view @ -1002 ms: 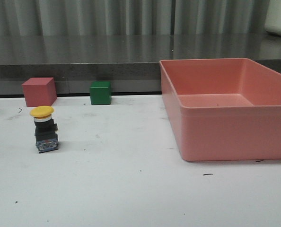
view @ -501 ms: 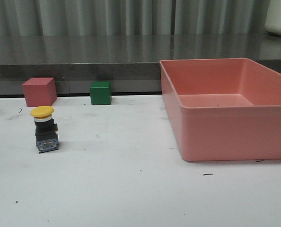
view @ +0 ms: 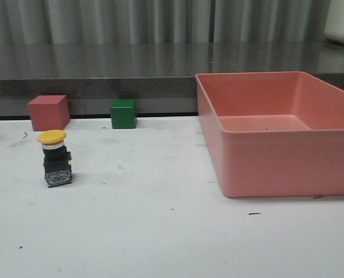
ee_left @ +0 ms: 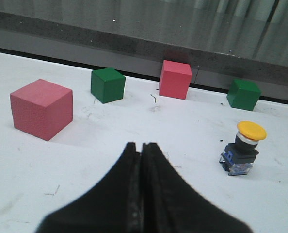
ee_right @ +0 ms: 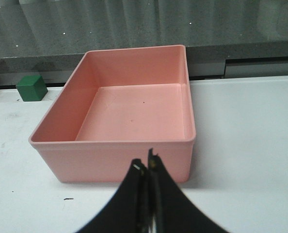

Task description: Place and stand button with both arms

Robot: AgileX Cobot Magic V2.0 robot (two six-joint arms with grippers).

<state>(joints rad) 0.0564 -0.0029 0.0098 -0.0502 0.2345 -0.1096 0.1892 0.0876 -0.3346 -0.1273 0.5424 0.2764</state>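
The button [view: 55, 160] stands upright on the white table at the left, yellow cap up, on a black-grey body. It also shows in the left wrist view [ee_left: 245, 148], off to one side of my left gripper [ee_left: 141, 145], which is shut and empty, well apart from it. My right gripper [ee_right: 146, 161] is shut and empty, in front of the near wall of the pink bin [ee_right: 115, 153]. Neither arm shows in the front view.
The pink bin [view: 276, 168] fills the right of the table. A red cube [view: 47, 112] and a green cube [view: 123, 113] stand at the back left. The left wrist view shows two red cubes [ee_left: 41, 108] [ee_left: 175, 79] and two green cubes [ee_left: 107, 85] [ee_left: 243, 94].
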